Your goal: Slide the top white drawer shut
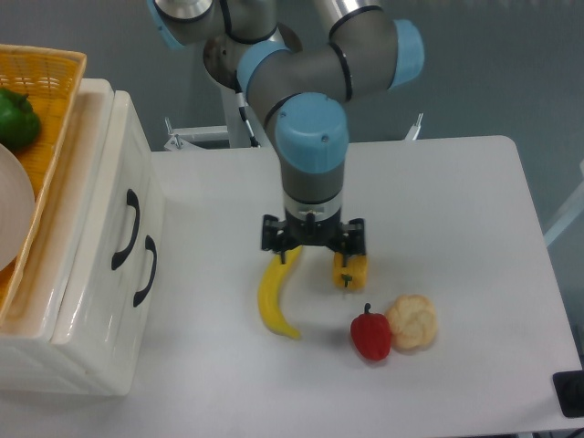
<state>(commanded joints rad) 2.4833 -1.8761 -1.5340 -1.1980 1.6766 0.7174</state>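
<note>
White and glossy, the cabinet (pixel 87 274) stands at the nine o'clock edge of the worktop (pixel 438 201), its front facing toward three o'clock. On that front sit two black arched handles, one for each drawer. The top white drawer (pixel 117 196) carries the handle nearer the cabinet's upper edge (pixel 125 230); the lower white drawer (pixel 151 301) carries the other (pixel 145 271). From this high view both fronts seem roughly in line, and I cannot tell how far the upper one stands out.

An orange wicker basket (pixel 55 100) rests on the cabinet's top, holding a green pepper (pixel 16 119) and part of a white plate (pixel 14 219).

Well apart from the cabinet, near the middle of the worktop, the arm's gripper (pixel 315 251) points straight down with its jaws spread. Directly below lie a yellow banana (pixel 274 297), curving toward six o'clock, and a small yellow bell pepper just beside one finger at its three o'clock side. Whether the fingers touch either one is not clear. Toward five o'clock from the gripper sit a red pepper (pixel 371 334) and a pale bread roll (pixel 412 321), touching each other.
</note>
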